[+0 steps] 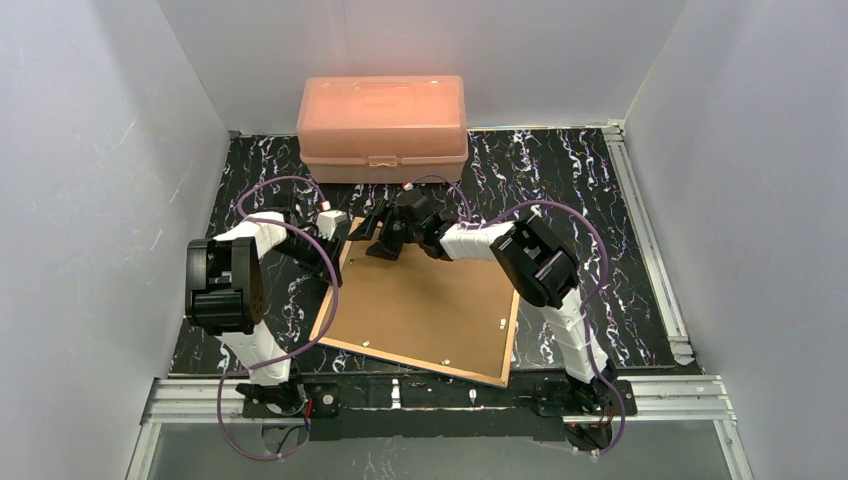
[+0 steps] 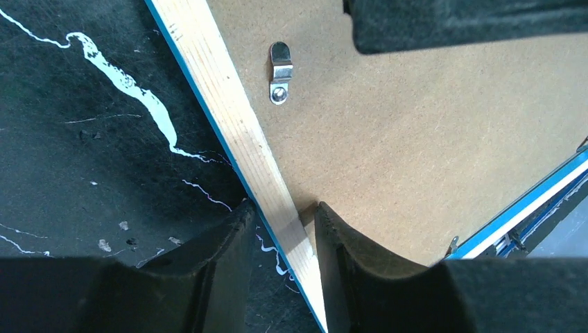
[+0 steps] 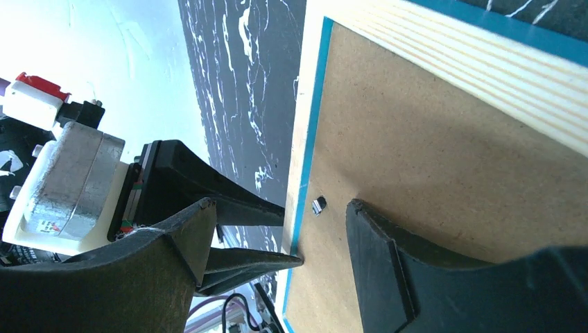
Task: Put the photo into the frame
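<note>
The frame lies back side up on the black marbled table, brown fibreboard showing, with tan wooden rails and a thin blue edge. My left gripper is at its far left edge. In the left wrist view its fingers are closing across the wooden rail, one outside the blue edge and one on the backing. My right gripper is at the frame's far edge, open and empty, with one finger over the backing. The photo is not in view.
A salmon-pink plastic box stands at the back against the wall. Small metal turn clips sit on the backing. White walls close in both sides. An aluminium rail runs along the right.
</note>
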You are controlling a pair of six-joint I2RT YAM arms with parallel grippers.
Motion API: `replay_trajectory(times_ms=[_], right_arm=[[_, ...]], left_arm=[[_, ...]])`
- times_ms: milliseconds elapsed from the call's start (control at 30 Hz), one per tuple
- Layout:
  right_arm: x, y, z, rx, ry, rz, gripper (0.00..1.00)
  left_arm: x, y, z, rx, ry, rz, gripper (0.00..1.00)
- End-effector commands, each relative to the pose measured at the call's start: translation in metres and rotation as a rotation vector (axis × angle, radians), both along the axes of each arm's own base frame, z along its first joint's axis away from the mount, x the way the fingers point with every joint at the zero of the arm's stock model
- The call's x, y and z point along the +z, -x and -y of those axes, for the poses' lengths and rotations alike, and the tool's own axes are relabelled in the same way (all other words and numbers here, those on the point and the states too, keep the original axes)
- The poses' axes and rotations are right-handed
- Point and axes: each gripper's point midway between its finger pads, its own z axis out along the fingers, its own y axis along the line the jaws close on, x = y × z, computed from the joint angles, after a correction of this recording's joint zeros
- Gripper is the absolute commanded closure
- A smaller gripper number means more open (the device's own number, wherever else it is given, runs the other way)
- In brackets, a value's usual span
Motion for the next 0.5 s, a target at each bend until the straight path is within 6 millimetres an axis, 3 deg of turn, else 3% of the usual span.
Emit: replay_trajectory(times_ms=[0,467], right_arm=[[-0.009,-0.01,0.004,-0.041,0.057,0.014,0.23],[-0.013,0.008,-0.013,-0.013,0.044,-0.042,0.23]], left_arm=[[-0.018,0.024,-0.01,-0.024,-0.074,-0.099,0.66],[-0.015,0.026,-0.011,-0.018,-0.083,-0.065,0.73]])
